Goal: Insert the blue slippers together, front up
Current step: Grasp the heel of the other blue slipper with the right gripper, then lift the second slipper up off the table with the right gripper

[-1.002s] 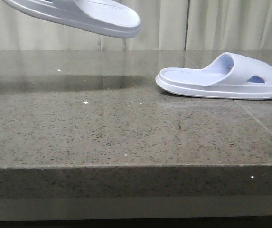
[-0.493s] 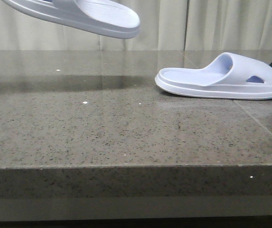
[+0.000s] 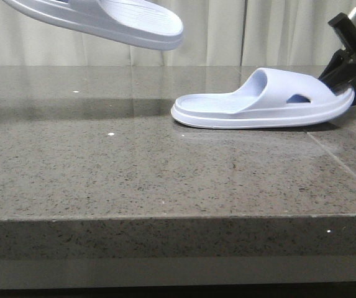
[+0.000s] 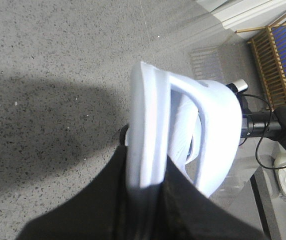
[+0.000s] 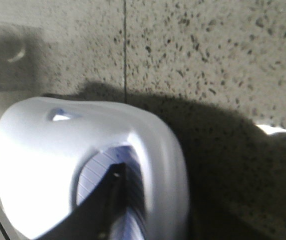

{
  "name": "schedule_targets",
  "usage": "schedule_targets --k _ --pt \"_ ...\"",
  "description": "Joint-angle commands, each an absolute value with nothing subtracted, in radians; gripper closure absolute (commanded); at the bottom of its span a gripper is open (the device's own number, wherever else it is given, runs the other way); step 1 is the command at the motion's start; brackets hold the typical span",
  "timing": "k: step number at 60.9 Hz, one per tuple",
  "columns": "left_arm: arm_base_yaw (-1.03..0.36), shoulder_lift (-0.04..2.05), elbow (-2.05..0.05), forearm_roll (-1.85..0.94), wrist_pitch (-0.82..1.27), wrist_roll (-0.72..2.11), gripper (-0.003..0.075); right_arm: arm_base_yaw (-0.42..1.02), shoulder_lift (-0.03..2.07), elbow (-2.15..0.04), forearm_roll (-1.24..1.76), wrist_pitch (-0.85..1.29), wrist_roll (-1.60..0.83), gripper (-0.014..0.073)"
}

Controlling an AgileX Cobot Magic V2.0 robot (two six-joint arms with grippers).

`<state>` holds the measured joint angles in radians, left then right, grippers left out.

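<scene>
One blue slipper hangs high at the upper left, sole down and nearly level. My left gripper is shut on its sole edge; it is out of the front view. The second blue slipper lies on the table at the right, heel end to the left, with its toe end raised a little. My right gripper grips that toe end. In the right wrist view one finger is inside the strap opening of this slipper, over the ribbed footbed; the other finger is hidden under the sole.
The speckled stone table has a seam at the right and a front edge. A curtain hangs behind. A wooden rack stands beyond the table. The right arm shows behind the held slipper.
The slipper on the table has slid left and its toe end has lifted. My right gripper has come into view at that end. The raised slipper has not moved.
</scene>
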<state>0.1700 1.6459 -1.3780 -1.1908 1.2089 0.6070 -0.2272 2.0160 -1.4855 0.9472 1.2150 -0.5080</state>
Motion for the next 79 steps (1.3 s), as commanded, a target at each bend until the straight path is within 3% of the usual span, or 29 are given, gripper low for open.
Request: schedule_targets --k 1,5,31,79 --pt "0.171 1.597 -1.402 -1.279 1.286 0.601 0.0739 -0.223 1.990 -1.496 0.966 1.309 -0.523 0.0602" --pt "0.171 1.597 -1.402 -1.279 1.284 0.601 0.0739 -0.227 1.986 -1.496 0.976 1.314 -0.523 0.0669" --pt "0.169 1.597 -1.402 -1.279 1.271 0.601 0.0739 -0.300 1.820 -1.631 1.026 1.331 -0.461 0.0648" --pt "0.167 1.597 -1.402 -1.353 1.275 0.601 0.0739 -0.265 1.645 -1.682 1.262 1.332 -0.444 0.0648"
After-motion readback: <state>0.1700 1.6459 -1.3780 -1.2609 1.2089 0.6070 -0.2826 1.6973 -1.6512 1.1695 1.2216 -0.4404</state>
